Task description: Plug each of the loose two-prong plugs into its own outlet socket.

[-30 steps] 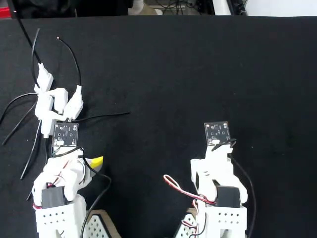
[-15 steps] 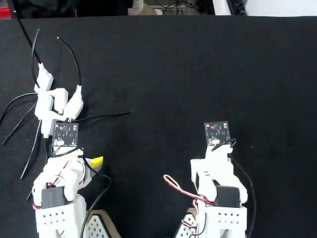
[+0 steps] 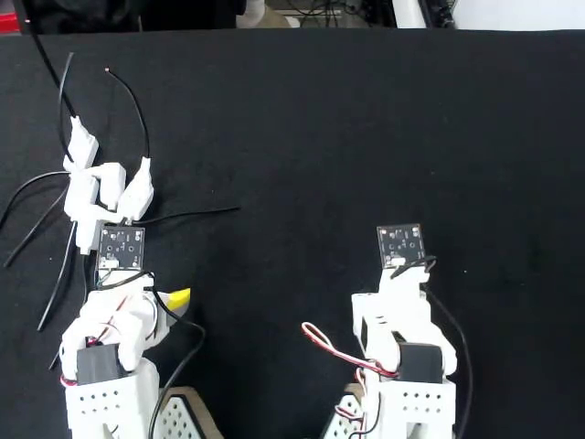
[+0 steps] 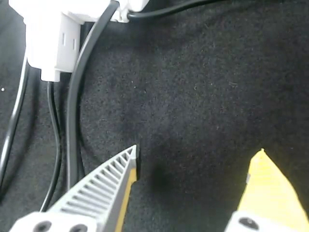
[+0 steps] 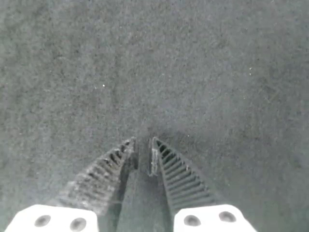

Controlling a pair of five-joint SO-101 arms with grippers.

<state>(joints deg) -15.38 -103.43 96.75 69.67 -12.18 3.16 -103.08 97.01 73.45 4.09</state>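
A: What covers the table (image 4: 203, 87)?
B: Black cloth, matt and fuzzy (lint-flecked up close).
A: And the plugs (image 3: 137, 194)?
B: Smooth white plastic, faintly glossy. The cables (image 4: 76, 96) have sleek black sheathing.
A: The left gripper (image 4: 198, 150)?
B: 2 matt plastic fingers, 1 ribbed grey, 1 yellow.

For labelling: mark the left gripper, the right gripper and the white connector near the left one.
left gripper (image 4: 198, 151): left wrist view, midway between its open fingertips.
right gripper (image 5: 144, 142): right wrist view, midway between its closed fingertips.
white connector (image 4: 52, 41): left wrist view, middle of its body.
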